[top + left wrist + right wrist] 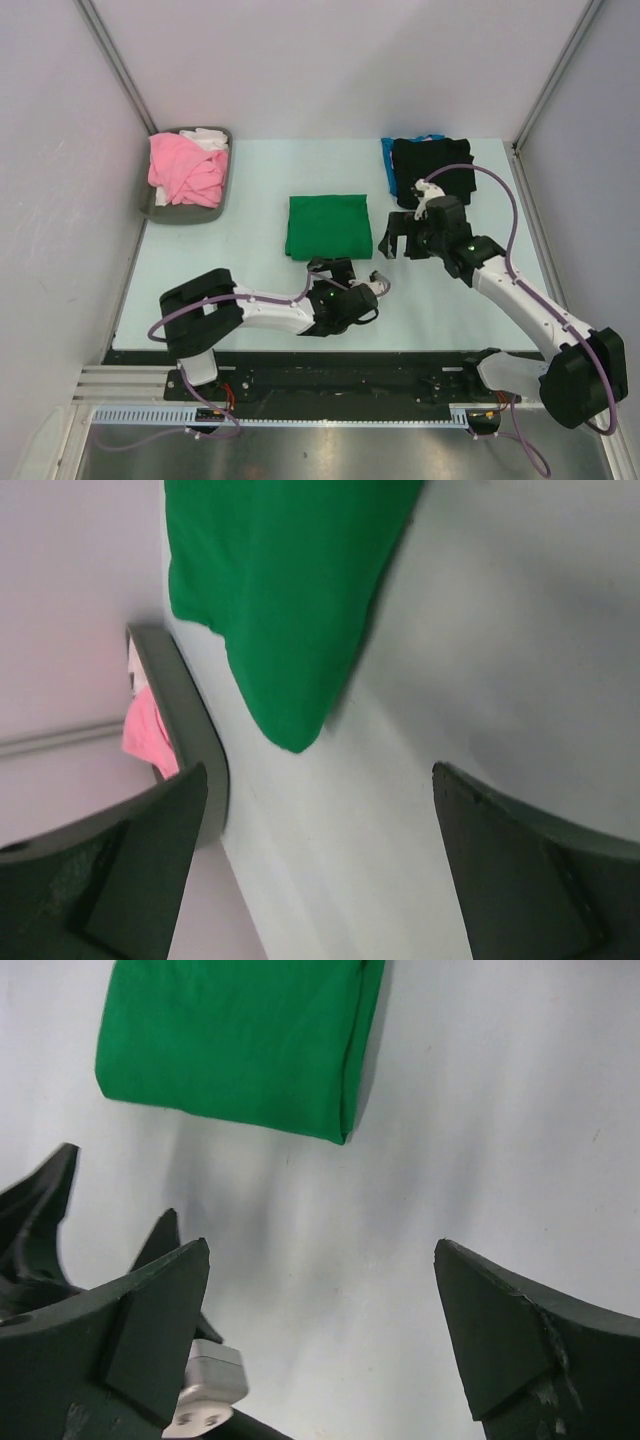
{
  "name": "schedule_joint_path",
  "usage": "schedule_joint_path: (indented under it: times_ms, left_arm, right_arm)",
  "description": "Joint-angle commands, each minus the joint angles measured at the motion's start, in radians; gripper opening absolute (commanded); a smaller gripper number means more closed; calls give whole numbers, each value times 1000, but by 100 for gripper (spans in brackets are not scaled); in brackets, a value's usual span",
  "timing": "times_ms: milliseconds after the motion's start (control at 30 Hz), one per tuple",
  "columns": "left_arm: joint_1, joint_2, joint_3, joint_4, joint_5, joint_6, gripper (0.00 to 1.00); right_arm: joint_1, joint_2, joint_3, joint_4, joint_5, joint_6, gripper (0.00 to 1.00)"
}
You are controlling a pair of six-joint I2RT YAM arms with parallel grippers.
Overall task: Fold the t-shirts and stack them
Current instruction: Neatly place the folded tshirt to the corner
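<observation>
A bright green t-shirt (328, 226) lies folded in a flat square mid-table. It also shows in the left wrist view (290, 590) and the right wrist view (235, 1040). A folded black t-shirt (432, 165) lies on a blue one (387, 160) at the back right. Pink (185, 170) and white (208, 138) t-shirts lie crumpled in the tray. My left gripper (332, 268) (320, 870) is open and empty, just in front of the green shirt's near edge. My right gripper (398, 240) (320, 1340) is open and empty, just right of the green shirt.
A dark grey tray (150, 205) stands at the back left, and its rim shows in the left wrist view (185, 720). White walls close in the table at the back and both sides. Part of the left arm (40, 1220) shows in the right wrist view.
</observation>
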Motion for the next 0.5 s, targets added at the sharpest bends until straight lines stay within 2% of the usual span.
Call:
schedule_joint_path:
  times_ms: [0,67,133,333,467]
  left_arm:
    - [14,80,-44,431,-40,322,98]
    - [23,119,-59,560,-34,394,99]
    - [55,177,-38,583,-19,399,99]
    - [155,248,60,498,73,347,99]
    - [219,292,134,422,124,306,98]
  right_arm:
    - [-69,-73,-47,117,-121,95,100]
    - [-84,-85,-59,114,-114,106,100]
    - [-124,-96,-80,122,-121,121,100]
    - [-219,-108,-120,160,-190,149,100]
    - [-225,-97,-130,189,-219,170,100]
